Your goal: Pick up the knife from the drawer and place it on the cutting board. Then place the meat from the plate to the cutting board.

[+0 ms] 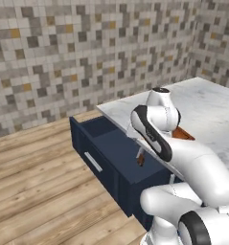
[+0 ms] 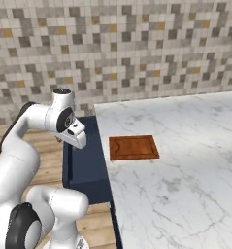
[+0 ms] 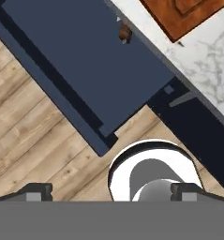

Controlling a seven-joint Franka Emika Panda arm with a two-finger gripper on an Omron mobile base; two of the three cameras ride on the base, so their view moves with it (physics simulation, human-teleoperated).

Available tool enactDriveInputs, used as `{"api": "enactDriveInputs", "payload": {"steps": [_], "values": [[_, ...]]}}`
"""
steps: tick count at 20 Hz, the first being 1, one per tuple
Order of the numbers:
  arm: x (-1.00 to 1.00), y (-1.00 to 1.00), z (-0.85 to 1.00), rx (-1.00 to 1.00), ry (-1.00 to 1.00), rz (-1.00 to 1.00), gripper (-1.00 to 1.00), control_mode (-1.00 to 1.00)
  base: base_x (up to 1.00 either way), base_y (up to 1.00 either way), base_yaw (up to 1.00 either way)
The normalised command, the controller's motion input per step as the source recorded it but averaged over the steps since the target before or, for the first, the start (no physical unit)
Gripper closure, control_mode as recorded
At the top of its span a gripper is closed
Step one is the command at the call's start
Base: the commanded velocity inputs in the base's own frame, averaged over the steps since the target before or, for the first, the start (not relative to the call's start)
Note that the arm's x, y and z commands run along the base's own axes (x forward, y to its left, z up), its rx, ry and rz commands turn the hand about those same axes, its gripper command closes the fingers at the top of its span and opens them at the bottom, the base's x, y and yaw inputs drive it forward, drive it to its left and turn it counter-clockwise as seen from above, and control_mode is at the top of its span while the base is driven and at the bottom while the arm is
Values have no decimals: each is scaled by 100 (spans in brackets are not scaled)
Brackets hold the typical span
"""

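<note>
Drawer stands pulled out from under the marble counter, its silver bar handle facing the wood floor. Knife lies inside the drawer against the counter-side wall; in the hand view only the reddish-brown handle end is clear, the blade running under the counter edge. In the left base view the knife shows as a small brown handle with a pale sliver above it, just beside the arm's elbow. Board lies flat on the counter near the edge above the drawer, nothing on it; in the hand view one corner of it shows. Gripper hangs above the drawer's front corner and the floor, jaws spread wide, nothing between the fingertips.
</note>
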Motion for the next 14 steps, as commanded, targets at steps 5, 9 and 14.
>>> {"api": "enactDriveInputs", "payload": {"steps": [5, 9, 14], "values": [[14, 17, -56, 10, 19, -26, -100, -100, 0, 0, 0], [24, 12, -37, 11, 14, -24, -100, -100, 0, 0, 0], [28, 8, -28, 2, 12, -24, -100, -100, 0, 0, 0]]}}
